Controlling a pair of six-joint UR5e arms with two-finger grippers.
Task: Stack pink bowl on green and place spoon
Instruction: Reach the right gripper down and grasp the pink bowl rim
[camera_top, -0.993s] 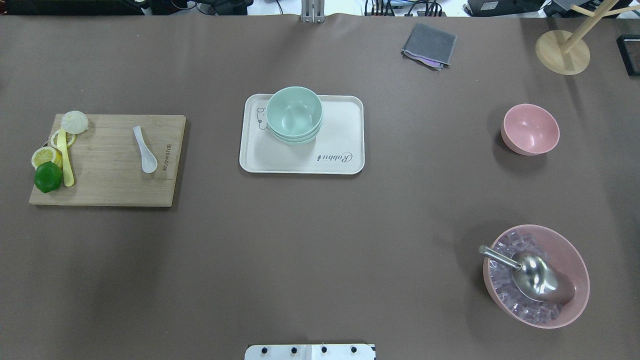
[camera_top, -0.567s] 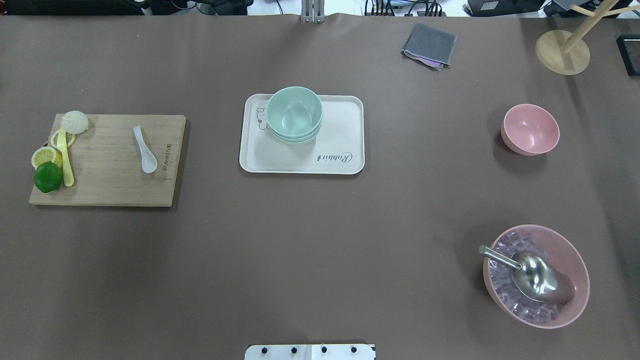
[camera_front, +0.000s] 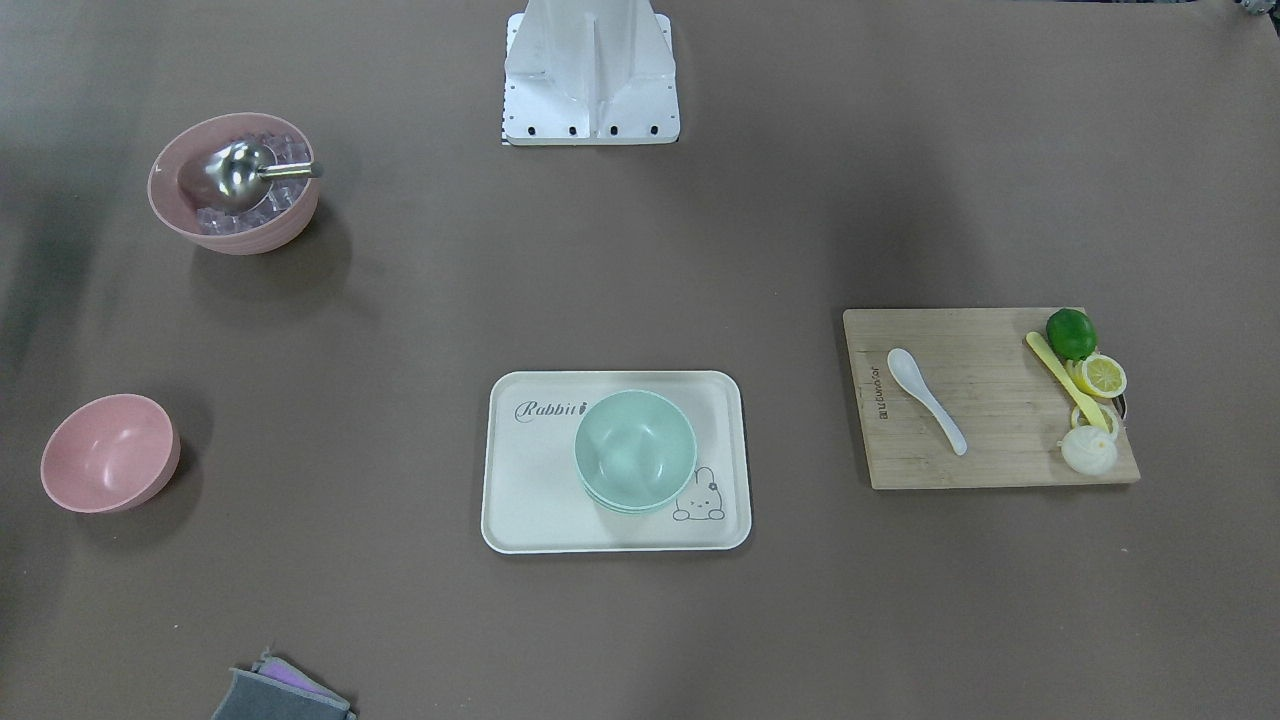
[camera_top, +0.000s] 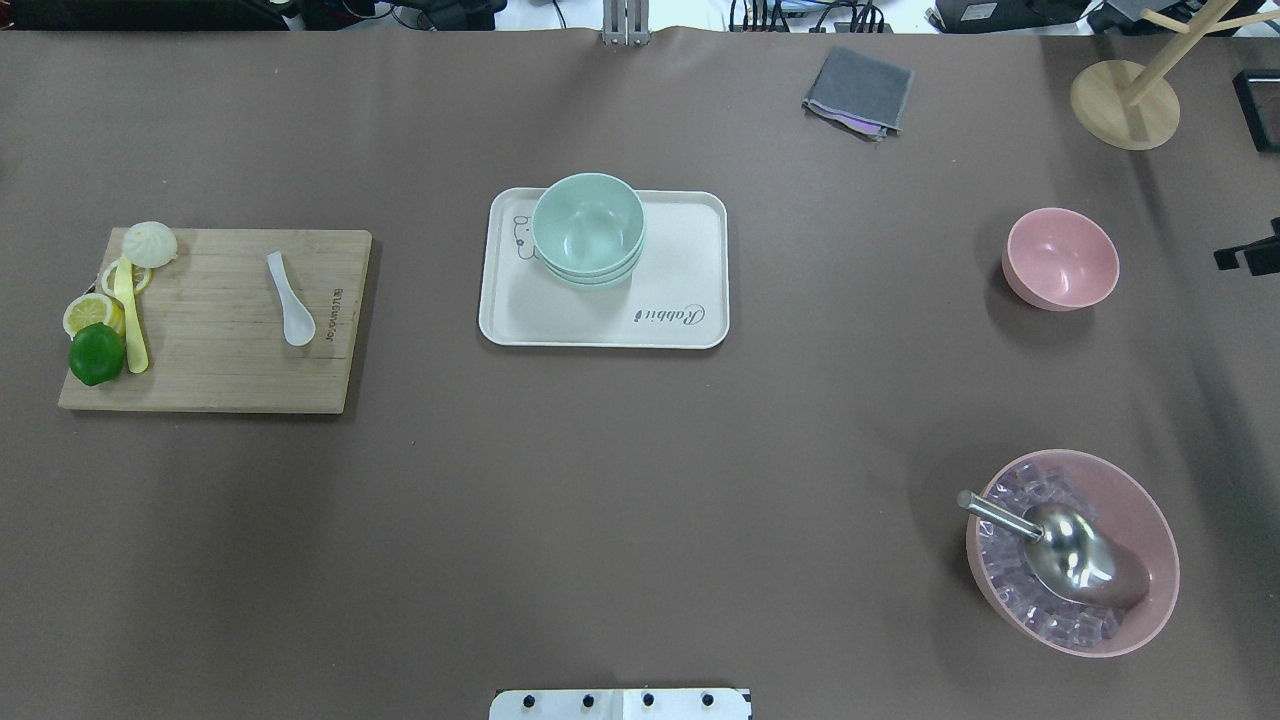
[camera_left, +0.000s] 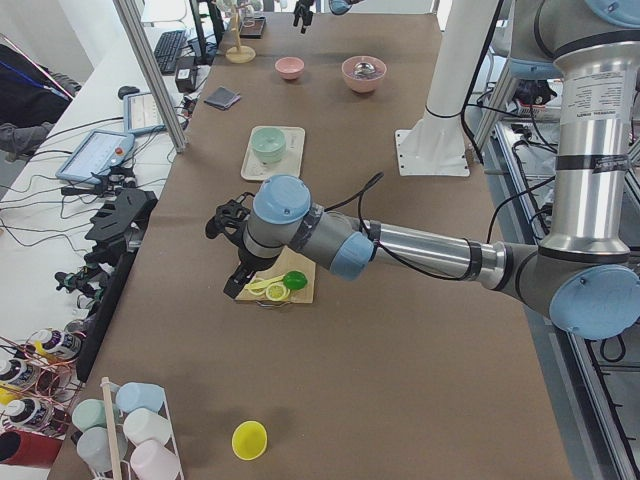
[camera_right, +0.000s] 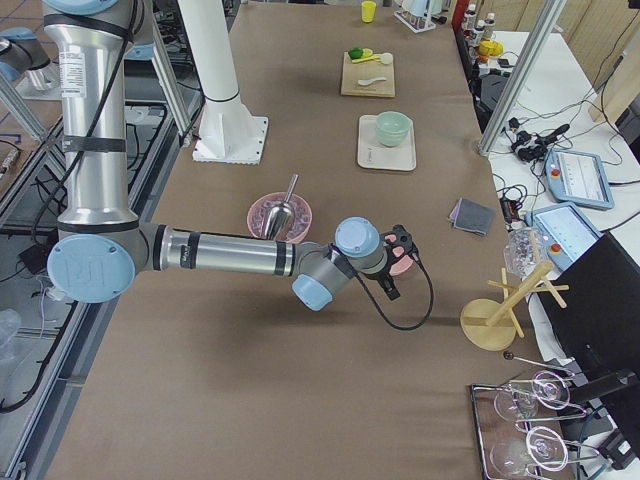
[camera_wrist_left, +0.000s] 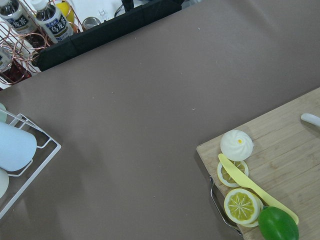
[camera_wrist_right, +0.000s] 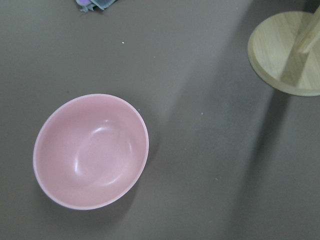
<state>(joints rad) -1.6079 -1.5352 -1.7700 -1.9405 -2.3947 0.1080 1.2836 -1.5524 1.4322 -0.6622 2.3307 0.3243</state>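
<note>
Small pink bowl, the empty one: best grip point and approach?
Pinch the rim of the small pink bowl from straight above, one finger inside the wall, one outside. It sits upright, mouth up and empty, alone on the table; its rounded, sloping sides would likely slip in a sideways grip.

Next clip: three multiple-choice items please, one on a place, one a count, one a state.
1. Where does the white spoon lie?
A. in a sink
B. on the cutting board
C. on a plate

2. How many pink bowls are on the table?
A. four
B. three
C. two

3. How is the small pink bowl?
A. upright and empty on the table
B. lying on its side
C. upside down

Key:
1 B, it rests on the wood.
2 C, the small one and the large pink bowl.
3 A, its bare inside faces up.
</note>
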